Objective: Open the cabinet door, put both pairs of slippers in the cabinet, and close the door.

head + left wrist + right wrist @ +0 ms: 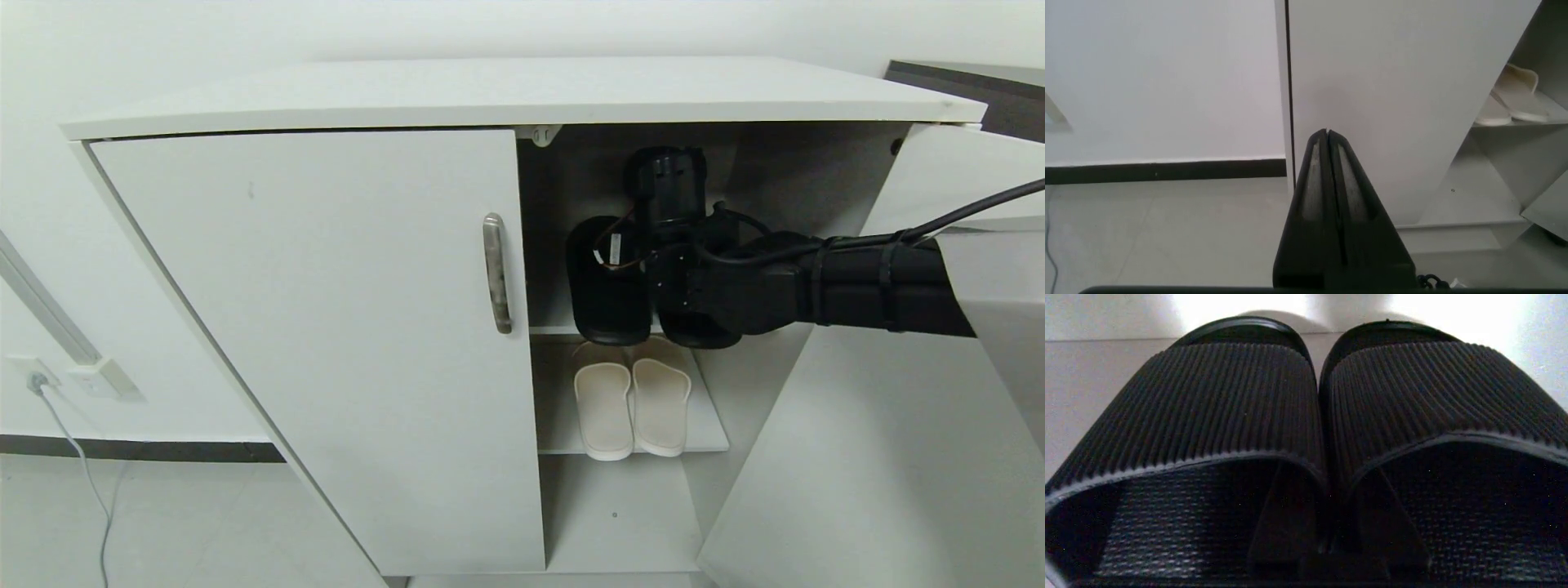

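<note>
A pair of black slippers (608, 286) lies side by side on the upper shelf of the white cabinet (522, 90), heels at the shelf's front edge. My right gripper (657, 302) reaches in from the right and is opening around their two inner walls. In the right wrist view one finger (1282, 514) sits inside each ribbed black slipper (1241, 400). A white pair of slippers (630, 400) rests on the middle shelf. My left gripper (1327, 139) is shut on nothing, low in front of the closed left door (1388, 82).
The right door (882, 457) stands swung open at the right. The left door (326, 327) is closed, with a metal handle (496, 273). The bottom shelf (612, 514) holds nothing. A wall socket with a cable (33, 380) is at the left.
</note>
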Available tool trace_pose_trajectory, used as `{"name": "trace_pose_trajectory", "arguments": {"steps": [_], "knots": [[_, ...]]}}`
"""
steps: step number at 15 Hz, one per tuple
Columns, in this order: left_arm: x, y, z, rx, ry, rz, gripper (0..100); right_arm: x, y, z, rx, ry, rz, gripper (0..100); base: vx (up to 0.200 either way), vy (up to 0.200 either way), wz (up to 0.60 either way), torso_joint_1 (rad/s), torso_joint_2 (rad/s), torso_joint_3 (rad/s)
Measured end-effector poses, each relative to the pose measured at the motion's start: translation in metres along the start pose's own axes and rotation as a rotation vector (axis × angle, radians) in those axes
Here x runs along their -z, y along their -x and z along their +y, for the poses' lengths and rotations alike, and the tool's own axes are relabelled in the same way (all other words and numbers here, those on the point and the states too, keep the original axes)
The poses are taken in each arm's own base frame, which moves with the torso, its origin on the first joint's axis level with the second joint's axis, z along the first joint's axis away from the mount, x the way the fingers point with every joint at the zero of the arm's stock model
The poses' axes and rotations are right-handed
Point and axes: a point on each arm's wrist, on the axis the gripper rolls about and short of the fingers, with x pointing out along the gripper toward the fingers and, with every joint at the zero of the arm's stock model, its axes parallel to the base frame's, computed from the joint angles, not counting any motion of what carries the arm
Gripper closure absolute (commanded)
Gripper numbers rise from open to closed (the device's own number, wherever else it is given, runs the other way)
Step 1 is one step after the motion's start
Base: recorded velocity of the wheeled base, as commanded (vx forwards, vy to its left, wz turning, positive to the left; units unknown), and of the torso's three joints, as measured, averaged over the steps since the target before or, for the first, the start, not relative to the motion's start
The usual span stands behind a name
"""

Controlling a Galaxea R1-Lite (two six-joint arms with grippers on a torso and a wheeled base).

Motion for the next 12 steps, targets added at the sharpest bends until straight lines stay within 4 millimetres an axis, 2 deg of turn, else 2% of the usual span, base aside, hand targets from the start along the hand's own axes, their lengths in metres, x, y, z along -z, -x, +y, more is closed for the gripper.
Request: {"name": "trace_pose_trajectory", "arguments": {"steps": [6, 9, 12], "knots": [[0.000, 0.000, 0.000, 0.000, 0.000, 0.000, 100, 0.005, 0.005, -0.004, 0.002, 0.011, 0.021, 0, 0.000, 0.000, 0.00, 0.000, 0.00, 0.000], [0.000, 0.000, 0.000, 0.000, 0.000, 0.000, 100, 0.008, 0.023, -0.007, -0.013, 0.030, 0.048, 0, 0.000, 0.000, 0.00, 0.000, 0.00, 0.000], [0.000, 0.000, 0.000, 0.000, 0.000, 0.000, 100, 0.007, 0.054, -0.011, -0.050, 0.044, 0.063, 0, 0.000, 0.000, 0.00, 0.000, 0.00, 0.000]]}}
